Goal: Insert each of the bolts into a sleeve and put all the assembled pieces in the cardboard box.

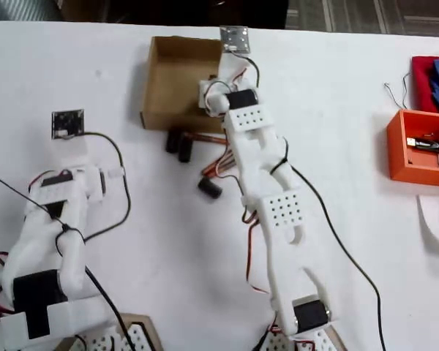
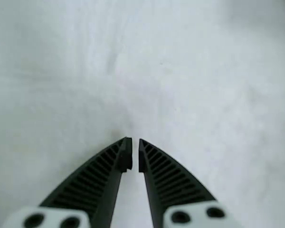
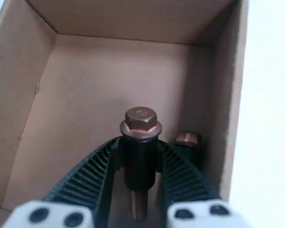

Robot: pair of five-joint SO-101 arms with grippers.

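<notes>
My right gripper (image 3: 138, 148) hangs inside the cardboard box (image 3: 99, 90), shut on a black sleeve (image 3: 138, 164) that has a copper bolt (image 3: 141, 121) through it; the bolt's tip sticks out below. A second assembled piece (image 3: 187, 142) stands on the box floor by the side wall. In the high view the right arm (image 1: 243, 121) stretches to the cardboard box (image 1: 168, 88). Three black sleeves lie on the table below the box: two together (image 1: 179, 143) and one apart (image 1: 210, 188). My left gripper (image 2: 133, 153) hovers shut over bare white table, holding nothing.
An orange tray (image 1: 404, 157) with a small dark item stands at the right edge, with red and blue cloth (image 1: 433, 82) behind it. Loose cables (image 1: 219, 164) trail around the sleeves. The left arm (image 1: 55, 219) rests at the left of the white table.
</notes>
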